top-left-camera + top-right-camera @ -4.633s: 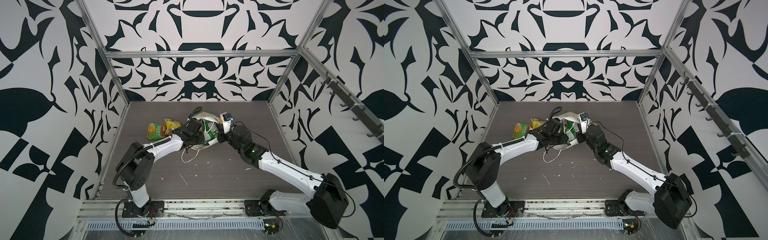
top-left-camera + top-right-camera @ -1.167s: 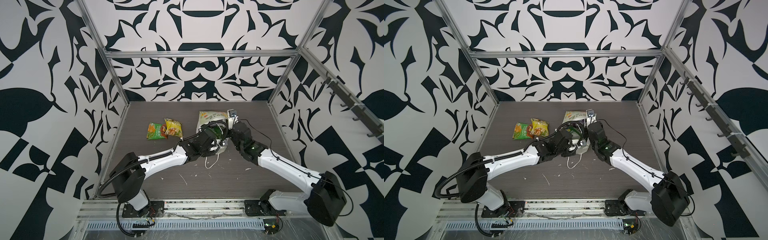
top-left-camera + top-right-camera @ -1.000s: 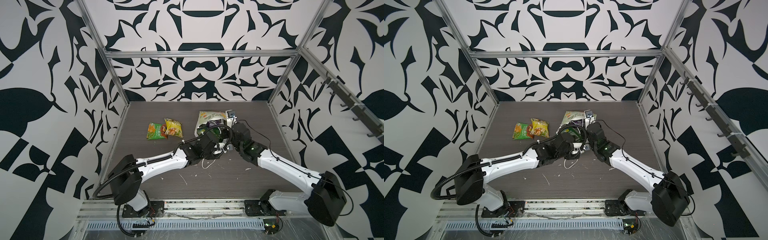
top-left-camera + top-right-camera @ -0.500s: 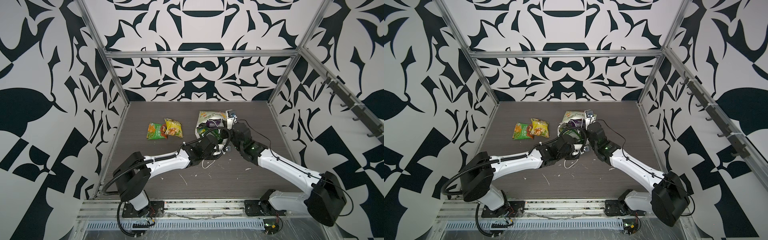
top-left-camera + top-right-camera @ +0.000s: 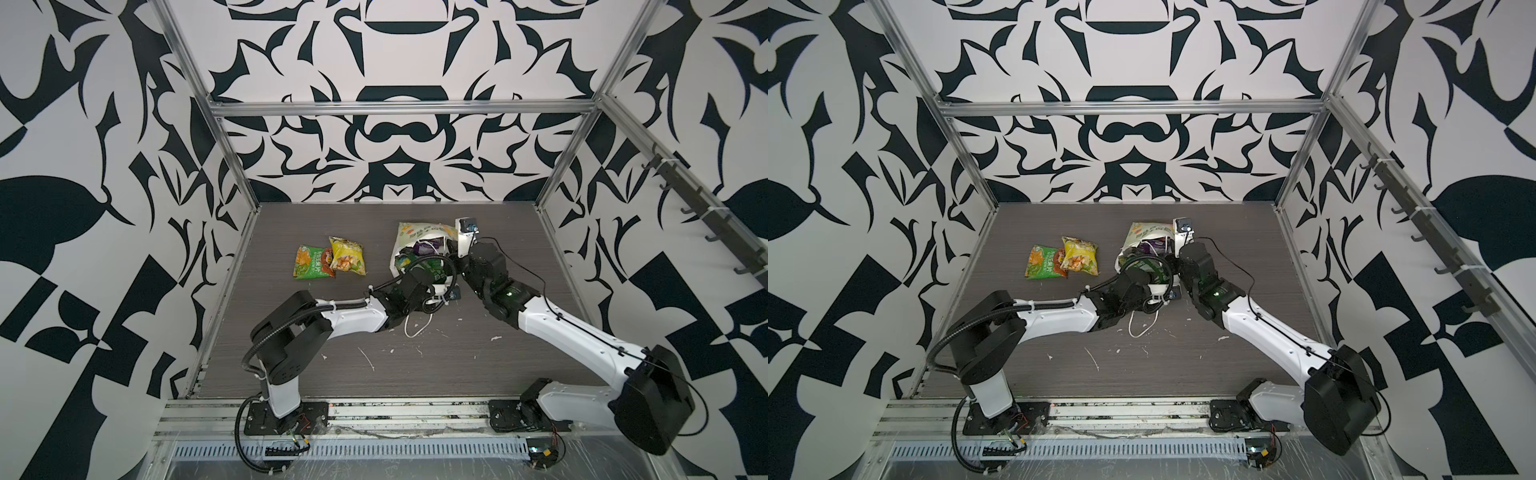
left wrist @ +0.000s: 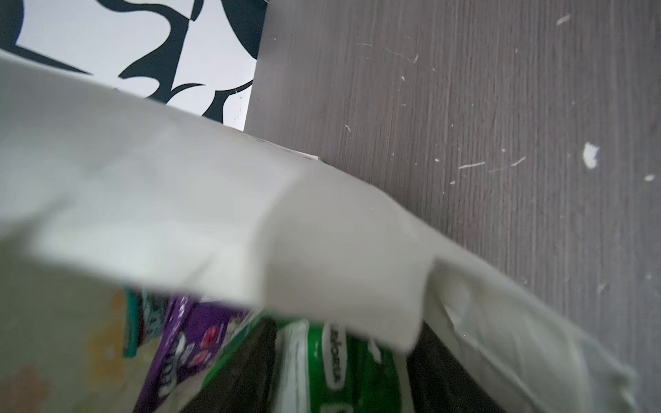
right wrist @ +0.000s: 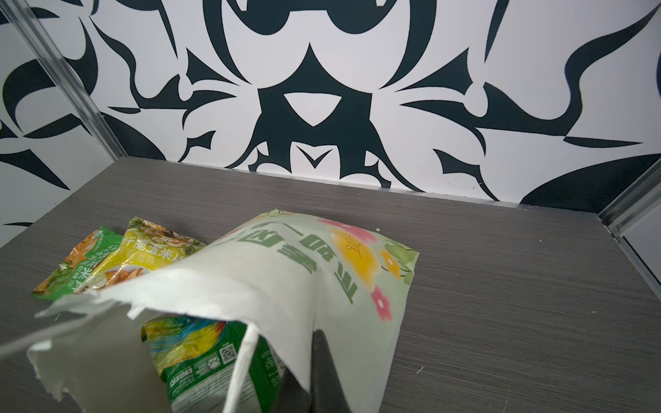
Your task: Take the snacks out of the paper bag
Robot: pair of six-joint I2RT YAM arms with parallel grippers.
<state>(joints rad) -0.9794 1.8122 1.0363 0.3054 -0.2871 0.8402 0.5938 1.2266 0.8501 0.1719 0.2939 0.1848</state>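
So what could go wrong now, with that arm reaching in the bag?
1. The bag has a torn rim, and the right gripper pinches its paper. A tug might rip it more.
2. The left gripper is inside, where the green packet and purple packet crowd together. It might grab both, or slip.
3. The cord lies by the left arm and could snag.

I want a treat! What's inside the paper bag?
In the paper bag you can see a green-yellow packet and a purple packet. Anything deeper is covered by the white paper.
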